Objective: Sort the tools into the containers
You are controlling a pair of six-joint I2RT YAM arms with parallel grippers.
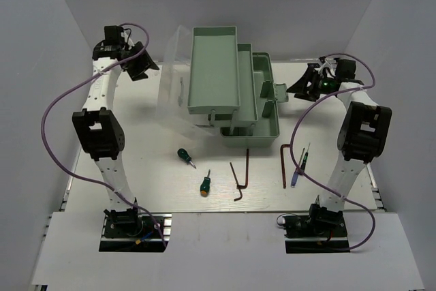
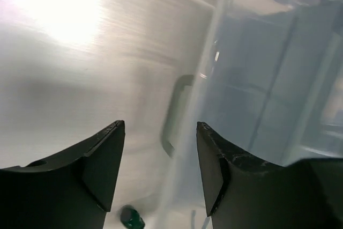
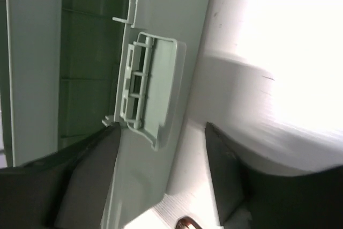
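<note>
Since the sorting had not begun, every tool lay loose on the pale, smooth counter (image 1: pixel 136 182), all between the arms, w/ the toolbox (image 1: pixel 266 73) standing further back at centre. That box was mint-green moulded plastic, rigid, prob. light for its bulk. Its translucent lid (image 1: pixel 170 80) was folded out to the left, thin and likely flexy. The stepped trays (image 1: pixel 214 66) were open-topped rectangles w/ flat floors & low walls, easy to drop into.

Left fingers (image 2: pixel 96 170) hung by the lid, spread wide, holding nothing; the lid's edge ran ahead btwn them, unclamped. Right fingers (image 3: pixel 228 186) hovered at the box's right side, also spread & empty, the ribbed latch (image 3: pixel 147 87) just ahead.

Three hex keys (image 1: pixel 284 165) came next: dark, L-shaped steel rods, stiff, lying flat, one right of centre, two crossing at centre. Judged slippery & low; best pinched across the long leg near the bend.

Two stubby screwdrivers (image 1: pixel 184 156) lay left of centre, apart from each other. Green handles looked fat & grippy, prob. the easiest pick: take across the handle, not the short shaft.

Two precision screwdrivers (image 1: pixel 298 168) lay side by side at far right, just beside the lone hex key. Thin, pen-like, light, apt to roll; take mid-barrel, one at a time, as they sat nearly touching.
</note>
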